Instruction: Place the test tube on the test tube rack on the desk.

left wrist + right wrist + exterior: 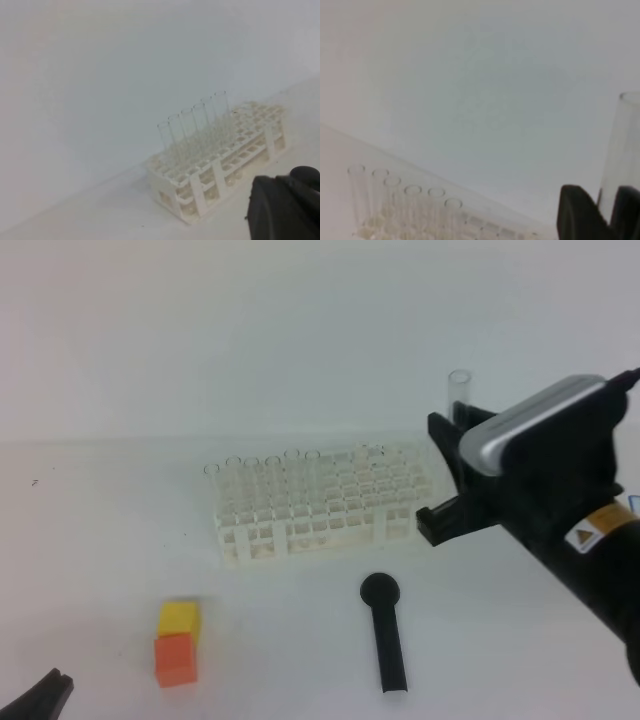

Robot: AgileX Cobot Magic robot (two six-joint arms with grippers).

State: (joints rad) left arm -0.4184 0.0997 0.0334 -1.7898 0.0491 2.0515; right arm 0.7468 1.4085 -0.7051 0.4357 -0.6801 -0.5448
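Note:
My right gripper is shut on a clear test tube and holds it upright just off the right end of the white test tube rack, above the desk. In the right wrist view the test tube stands between two black fingertips, with the rack low on the left. Several clear tubes stand in the rack's back left row; they also show in the left wrist view. My left gripper sits at the bottom left corner, far from the rack.
A black round-headed stick lies in front of the rack. A yellow block and an orange block sit together at the front left. A pale wall stands behind the desk.

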